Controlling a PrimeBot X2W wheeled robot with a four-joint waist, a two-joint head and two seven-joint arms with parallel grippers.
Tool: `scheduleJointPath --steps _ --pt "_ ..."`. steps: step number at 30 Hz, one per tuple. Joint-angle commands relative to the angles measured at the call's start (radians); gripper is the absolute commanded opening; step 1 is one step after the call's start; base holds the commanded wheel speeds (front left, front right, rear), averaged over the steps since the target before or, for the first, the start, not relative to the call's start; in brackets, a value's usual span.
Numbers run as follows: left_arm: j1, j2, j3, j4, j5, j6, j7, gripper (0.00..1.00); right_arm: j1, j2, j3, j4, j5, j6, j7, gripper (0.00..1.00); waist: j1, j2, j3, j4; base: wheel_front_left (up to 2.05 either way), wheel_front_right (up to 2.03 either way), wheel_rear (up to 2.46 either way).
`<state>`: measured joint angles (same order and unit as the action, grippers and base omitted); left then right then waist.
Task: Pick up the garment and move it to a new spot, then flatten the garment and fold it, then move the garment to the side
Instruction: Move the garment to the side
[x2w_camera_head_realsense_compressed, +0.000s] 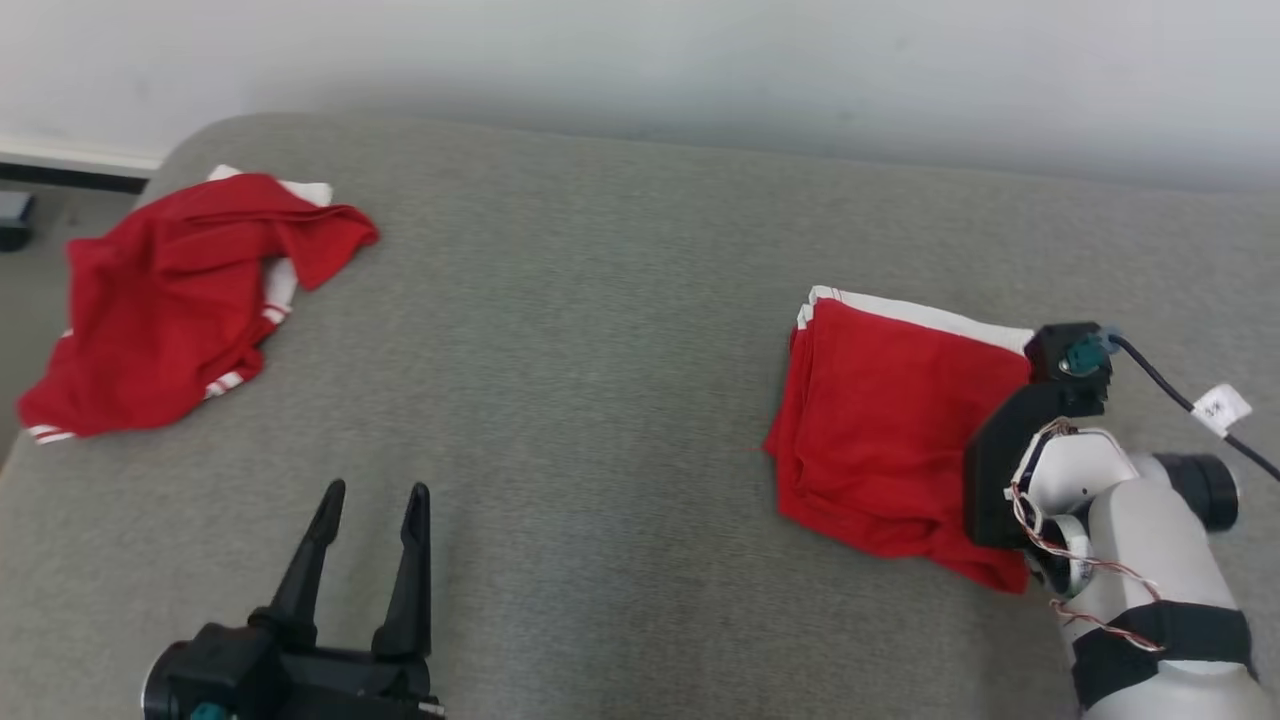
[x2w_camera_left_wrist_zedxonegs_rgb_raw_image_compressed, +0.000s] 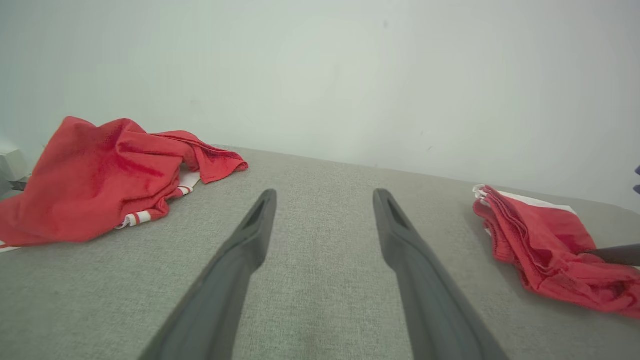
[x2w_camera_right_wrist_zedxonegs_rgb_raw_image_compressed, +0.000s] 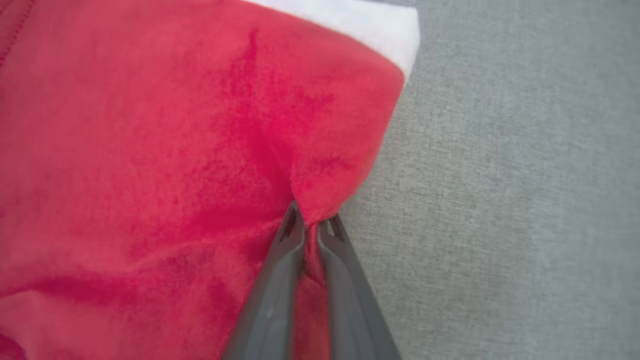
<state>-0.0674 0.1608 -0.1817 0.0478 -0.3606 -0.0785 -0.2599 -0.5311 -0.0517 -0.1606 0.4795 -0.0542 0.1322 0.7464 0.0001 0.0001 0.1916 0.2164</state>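
The one label I can spot is a small white tag (x2w_camera_head_realsense_compressed: 1222, 408) hanging on the dark cable (x2w_camera_head_realsense_compressed: 1160, 375) far over on the right, as seen from the head view. It carries a short dark marking, perhaps a few characters, but it is too small and blurred to make out. No other writing can be read.

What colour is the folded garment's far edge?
White band on the red folded garment; head view.

A counter (x2w_camera_head_realsense_compressed: 600, 300) covered in grey woven fabric, rounded at its far left corner, is seen before a plain pale wall (x2w_camera_head_realsense_compressed: 640, 60). A dark skirting strip (x2w_camera_head_realsense_compressed: 70, 178) and grey floor (x2w_camera_head_realsense_compressed: 60, 215) are seen beyond that corner. Everything is evenly lit.
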Motion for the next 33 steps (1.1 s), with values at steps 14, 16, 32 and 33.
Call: scheduleJointPath --steps 14,16,32,33 --pt "-0.099 0.036 0.009 -0.111 0.02 0.006 0.017 1.0 -0.051 -0.47 0.348 -0.106 0.207 -0.003 -0.036 0.0 -0.0001 -0.0001 0.136 -0.227 0.0 0.0 0.0" --pt "-0.115 0.041 0.01 -0.125 0.013 0.003 0.027 1.0 -0.067 -0.561 0.423 -0.121 0.247 -0.003 -0.061 0.0 -0.0001 -0.0001 0.152 -0.229 0.0 0.0 0.0" --pt "-0.129 0.058 -0.003 -0.162 0.001 0.006 0.047 1.0 -0.08 -0.886 0.496 -0.183 0.357 -0.003 -0.161 0.0 -0.0001 -0.0001 0.188 -0.226 0.0 0.0 0.0" --pt "-0.128 0.056 -0.006 -0.157 0.0 0.006 0.046 1.0 -0.067 -0.893 0.503 -0.189 0.352 -0.003 -0.156 0.0 -0.0001 -0.0001 0.177 -0.223 0.0 0.0 0.0"
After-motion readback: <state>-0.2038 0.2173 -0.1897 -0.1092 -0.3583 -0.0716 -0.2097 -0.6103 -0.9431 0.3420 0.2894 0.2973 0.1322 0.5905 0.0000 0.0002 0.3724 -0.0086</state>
